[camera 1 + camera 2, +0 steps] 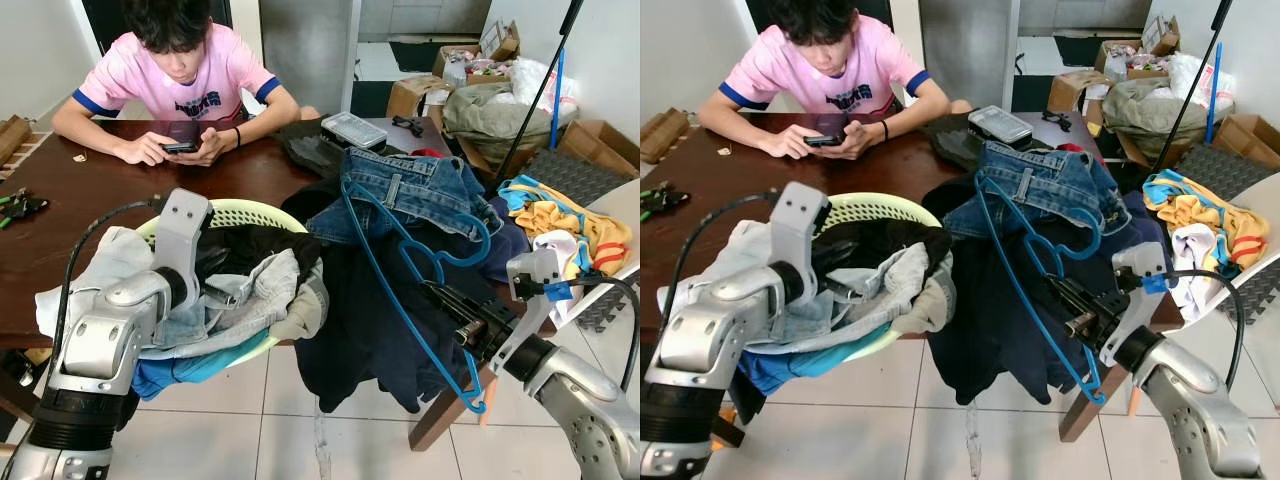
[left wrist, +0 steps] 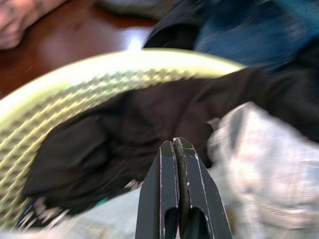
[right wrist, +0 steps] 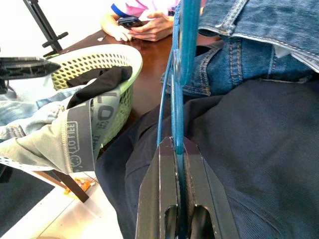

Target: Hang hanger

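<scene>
A blue wire hanger (image 3: 188, 40) lies slanted across a pair of jeans (image 1: 420, 190) and a dark navy garment (image 1: 360, 330) draped over the table's near corner. My right gripper (image 1: 432, 291) is shut on the hanger's shoulder, its fingers (image 3: 164, 164) pressed against the blue wire. My left gripper (image 2: 178, 145) is shut on nothing and hovers over a black garment (image 2: 124, 134) in the pale green laundry basket (image 1: 255, 212). The left arm (image 1: 180, 250) reaches over the basket's near side.
A person (image 1: 175, 75) in a pink shirt sits at the far side of the brown table (image 1: 100, 190) with a phone. A black pole (image 1: 535, 100) slants at the right. Clothes lie on a white chair (image 1: 620, 205); cardboard boxes (image 1: 420, 95) stand behind.
</scene>
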### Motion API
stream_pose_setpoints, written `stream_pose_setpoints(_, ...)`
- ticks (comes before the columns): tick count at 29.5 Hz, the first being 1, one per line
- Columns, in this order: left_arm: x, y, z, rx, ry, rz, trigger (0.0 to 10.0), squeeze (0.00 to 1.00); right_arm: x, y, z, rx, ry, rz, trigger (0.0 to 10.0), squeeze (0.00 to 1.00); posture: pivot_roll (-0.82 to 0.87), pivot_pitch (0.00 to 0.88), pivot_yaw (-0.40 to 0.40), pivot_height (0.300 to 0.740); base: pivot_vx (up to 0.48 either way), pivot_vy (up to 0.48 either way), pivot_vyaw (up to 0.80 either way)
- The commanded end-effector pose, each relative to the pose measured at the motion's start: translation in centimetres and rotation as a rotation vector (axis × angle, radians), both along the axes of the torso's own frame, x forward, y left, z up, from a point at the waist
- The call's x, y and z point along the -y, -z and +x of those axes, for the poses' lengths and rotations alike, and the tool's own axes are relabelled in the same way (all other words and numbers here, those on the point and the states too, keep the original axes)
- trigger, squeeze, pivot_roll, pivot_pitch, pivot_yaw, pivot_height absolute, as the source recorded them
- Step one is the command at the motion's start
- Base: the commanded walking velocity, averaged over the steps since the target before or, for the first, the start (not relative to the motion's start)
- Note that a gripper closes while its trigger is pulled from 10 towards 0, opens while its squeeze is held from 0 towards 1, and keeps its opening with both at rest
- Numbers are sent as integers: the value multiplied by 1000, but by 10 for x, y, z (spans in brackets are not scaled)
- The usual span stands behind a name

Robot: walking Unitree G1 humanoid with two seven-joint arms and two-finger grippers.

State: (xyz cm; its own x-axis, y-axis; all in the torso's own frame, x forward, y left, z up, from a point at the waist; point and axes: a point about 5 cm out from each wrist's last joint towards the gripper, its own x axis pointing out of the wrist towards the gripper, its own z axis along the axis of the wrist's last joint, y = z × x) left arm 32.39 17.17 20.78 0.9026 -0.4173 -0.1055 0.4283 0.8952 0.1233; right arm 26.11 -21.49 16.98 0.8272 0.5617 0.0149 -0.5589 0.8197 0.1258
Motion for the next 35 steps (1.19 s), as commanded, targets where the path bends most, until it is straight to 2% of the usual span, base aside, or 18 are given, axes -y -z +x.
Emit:
stream_pose_setpoints(1,8,-5,-2,28,36,-23,10000,1000,2,0,-1,1,11,-12,10000,0,-28,124,-4,740,0,0,0)
stream_pose_setpoints(3,13,-16,-2,73,43,-27,10000,1000,2,0,-2,1,12,-12,10000,0,-28,124,-4,740,0,0,0)
stream_pose_setpoints(5,14,-19,-2,86,43,-27,10000,1000,3,0,-2,1,12,-12,10000,0,-28,124,-4,740,0,0,0)
stream_pose_setpoints(6,19,-30,-2,127,42,-21,10000,1000,2,1,-1,0,12,-12,10000,0,-21,126,-6,740,0,0,0)
stream_pose_setpoints(9,25,-37,-4,137,44,-19,10000,1000,2,1,-1,-1,11,-12,10000,0,-21,126,-5,740,0,0,0)
stream_pose_setpoints(11,27,-30,-6,73,41,3,10000,1000,2,1,-1,-1,10,-12,10000,0,-17,127,-5,740,0,0,0)
stream_pose_setpoints(12,27,-30,-6,73,41,3,10000,1000,2,1,-1,-1,10,-12,10000,0,-17,127,-5,740,0,0,0)
stream_pose_setpoints(13,25,-16,-6,-9,11,3,10000,1000,1,1,-1,-2,9,-13,10000,0,-16,127,-5,740,0,0,0)
stream_pose_setpoints(15,24,-13,-7,-24,3,0,10000,1000,1,2,-1,-2,9,-14,10000,0,-16,127,-5,740,0,0,0)
stream_pose_setpoints(17,23,7,-11,-151,9,14,10000,1000,1,2,-1,-2,8,-14,10000,0,-16,128,-5,740,0,0,0)
stream_pose_setpoints(19,21,22,-14,-235,-6,24,10000,1000,2,2,-1,-4,9,-15,10000,0,-17,130,-4,740,0,0,0)
stream_pose_setpoints(22,20,25,-14,-245,-14,27,10000,1000,2,2,-2,-4,9,-16,10000,0,-17,130,-4,740,0,0,0)
stream_pose_setpoints(23,20,27,-12,-244,-23,30,10000,0,2,2,-2,-4,9,-16,10000,0,-20,129,-3,740,0,0,0)
stream_pose_setpoints(28,21,33,-8,-230,-33,30,10000,0,2,2,-2,-4,9,-17,10000,0,-23,129,-3,740,0,0,0)
stream_pose_setpoints(29,21,36,-6,-228,-36,31,7922,0,3,2,-2,-4,10,-18,10000,0,-23,129,-3,740,0,0,0)
stream_pose_setpoints(31,21,36,-6,-228,-36,31,7922,0,3,2,-2,-4,10,-18,10000,0,-23,129,-3,740,0,0,0)
stream_pose_setpoints(32,21,38,-6,-233,-39,29,0,0,3,2,-2,-4,11,-19,10000,0,-30,129,-3,740,0,0,0)
stream_pose_setpoints(35,16,45,-5,-264,-53,44,0,0,4,2,-3,-4,14,-21,10000,0,-31,128,-4,740,0,0,0)
